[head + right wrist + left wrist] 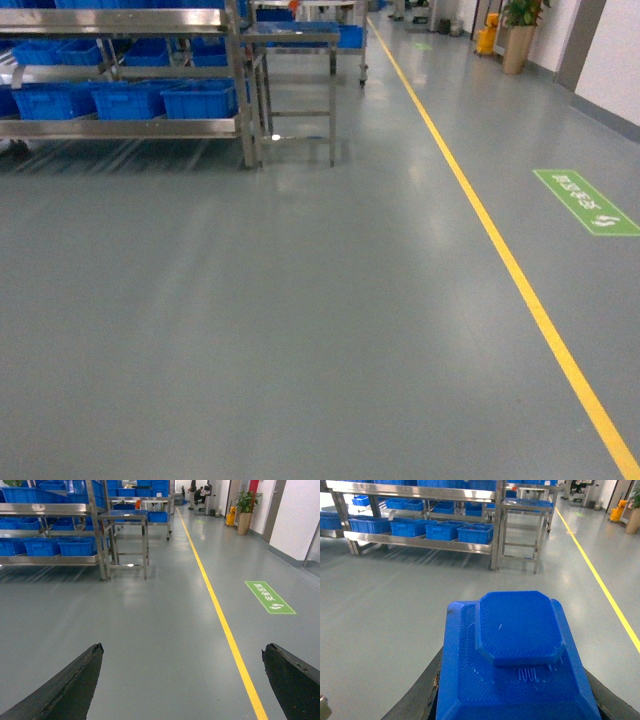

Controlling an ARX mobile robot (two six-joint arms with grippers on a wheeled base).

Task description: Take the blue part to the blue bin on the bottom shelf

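Observation:
The blue part (517, 630), a chunky stepped block with an octagonal top, fills the lower left wrist view. My left gripper (520, 685) is shut on it, one black finger (422, 692) showing at each side. Far ahead stands the steel rack; its bottom shelf (420, 542) carries a row of blue bins (475, 532). The head view shows the same bottom shelf (120, 128) and blue bins (200, 100) at top left, and neither gripper. My right gripper (182, 680) is open over bare floor, holding nothing.
A square steel table (295, 40) stands just right of the rack. A yellow floor line (500, 250) runs away on the right, with a green floor sign (587, 202) beyond it. Grey floor lies between me and the rack.

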